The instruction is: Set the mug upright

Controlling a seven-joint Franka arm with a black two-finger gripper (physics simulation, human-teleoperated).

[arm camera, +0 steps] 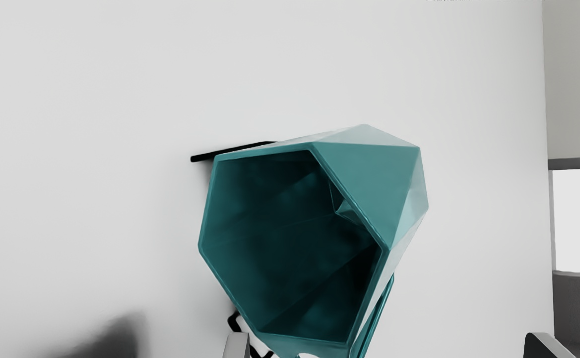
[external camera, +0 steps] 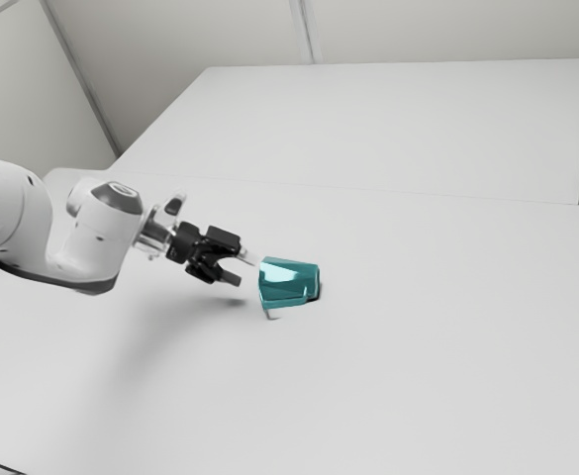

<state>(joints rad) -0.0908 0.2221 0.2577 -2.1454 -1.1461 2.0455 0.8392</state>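
Note:
Near the middle of the exterior view, the teal faceted mug (external camera: pixel 289 282) lies on its side on the white table. Its mouth faces the black gripper (external camera: pixel 240 262), which is just short of the mug on the exterior view's left, held low and roughly level. In the wrist view I look into the mug's dark mouth (arm camera: pixel 290 238), with part of its handle (arm camera: pixel 377 315) along one side. The gripper (arm camera: pixel 387 345) is open, its fingertips wide apart, with the mug's near rim showing between them. Neither finger is seen gripping it.
The white table (external camera: pixel 418 366) extends around the mug. Farther back is another white surface (external camera: pixel 388 124), with pale walls behind it. A dark shadow of the hand falls on the table beside the gripper.

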